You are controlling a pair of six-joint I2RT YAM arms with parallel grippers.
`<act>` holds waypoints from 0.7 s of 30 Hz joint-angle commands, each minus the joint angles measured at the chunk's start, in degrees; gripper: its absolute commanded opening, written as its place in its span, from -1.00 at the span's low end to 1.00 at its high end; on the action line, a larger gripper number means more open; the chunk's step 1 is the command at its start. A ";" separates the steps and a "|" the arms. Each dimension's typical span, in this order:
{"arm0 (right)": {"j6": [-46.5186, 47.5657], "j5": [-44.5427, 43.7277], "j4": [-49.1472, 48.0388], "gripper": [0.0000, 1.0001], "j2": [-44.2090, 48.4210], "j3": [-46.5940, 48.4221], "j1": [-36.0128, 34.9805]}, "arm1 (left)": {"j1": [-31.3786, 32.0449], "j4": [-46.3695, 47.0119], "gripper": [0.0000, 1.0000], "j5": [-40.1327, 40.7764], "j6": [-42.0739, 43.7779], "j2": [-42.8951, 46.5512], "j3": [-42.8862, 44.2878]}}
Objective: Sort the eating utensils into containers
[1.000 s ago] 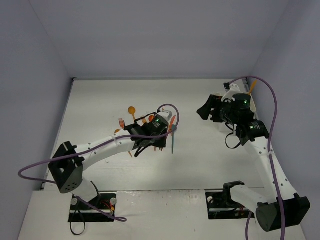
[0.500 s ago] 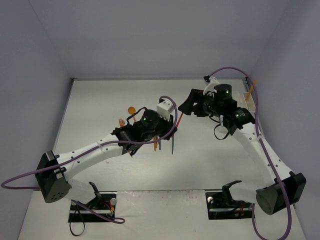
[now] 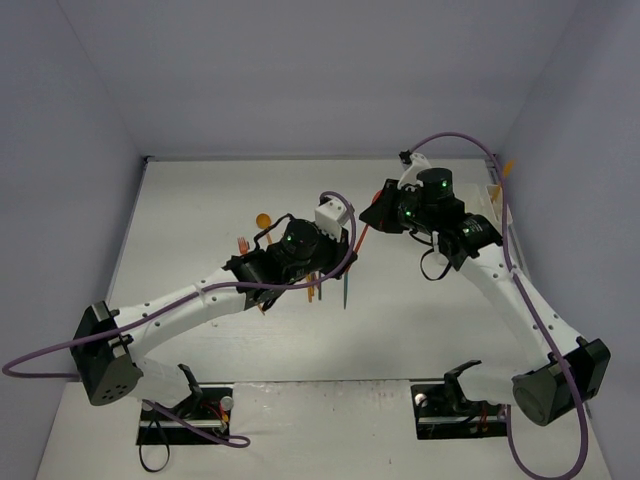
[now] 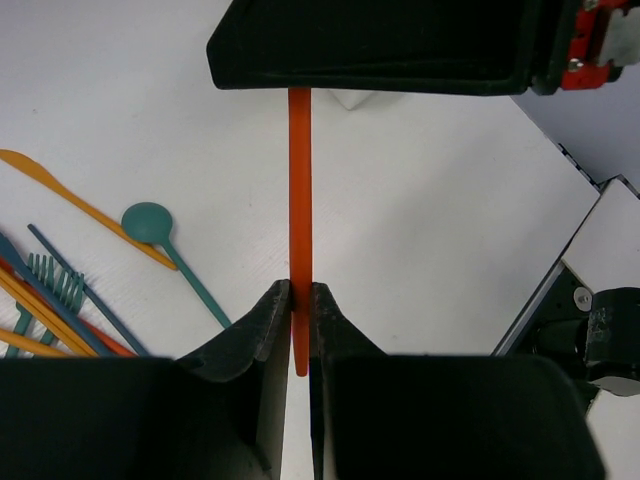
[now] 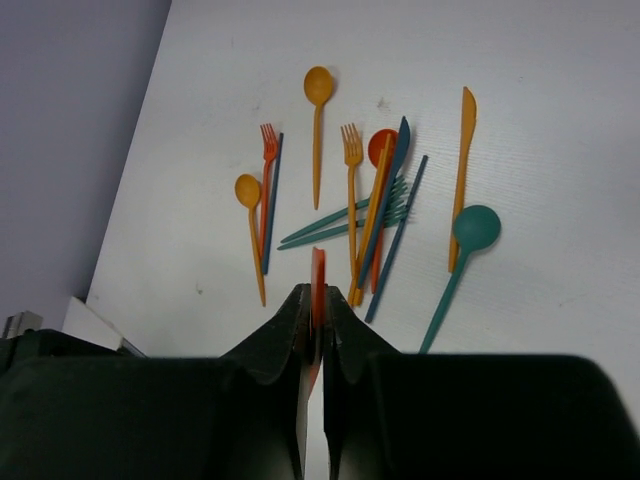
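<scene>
Red-orange utensil (image 4: 299, 180) is pinched from both ends right now, up in the air above the white table (image 5: 520, 60). My left gripper (image 4: 300, 295) is clamped on one end of the handle, and its tip pokes out just below the fingertips. My right gripper (image 5: 314, 300) is squeezed tight on the other end.

Honestly I can't tell if it's a spoon, fork or knife. In the left wrist view the far end disappears behind the right gripper's black body. In the right wrist view I only get a thin edge-on sliver sticking out past the fingers. From the top camera it's just a short red-orange line between the two wrists.

The rest of the utensils lie loose on the table under my left arm, which covers most of them from above. The right wrist view shows them better: an orange spoon (image 5: 318, 85), an orange knife (image 5: 466, 110), a teal spoon (image 5: 476, 228), an orange fork (image 5: 351, 140), plus a crossed-over tangle of teal and red-orange pieces I can't fully separate.

The white holder (image 3: 496, 200) sits at the far right edge of the table, mostly hidden behind my right arm and its cable. An orange tip (image 3: 508, 167) sticks up out of it.
</scene>
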State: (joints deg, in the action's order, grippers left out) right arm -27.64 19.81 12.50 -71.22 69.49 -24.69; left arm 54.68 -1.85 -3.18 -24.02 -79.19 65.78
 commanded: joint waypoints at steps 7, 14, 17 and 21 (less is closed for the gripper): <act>5.33 -10.07 -3.36 -1.00 3.07 2.70 0.29 | 0.19 2.15 0.37 2.32 -1.97 0.09 1.75; 17.11 -25.10 -2.00 -1.00 1.29 7.22 6.16 | -2.50 -7.98 0.75 8.36 -5.68 1.46 0.81; 20.50 -26.70 -2.04 -1.00 -1.67 11.35 14.72 | -5.96 -10.18 0.81 8.13 -7.67 4.19 -2.83; 24.46 -26.94 -2.12 -1.00 -8.15 18.74 24.83 | -12.83 -13.46 0.92 7.30 -7.94 8.72 -6.36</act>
State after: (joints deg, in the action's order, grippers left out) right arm -9.52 -2.60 13.69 -74.31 81.52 -7.27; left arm 47.23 -11.99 2.88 -29.89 -76.55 60.82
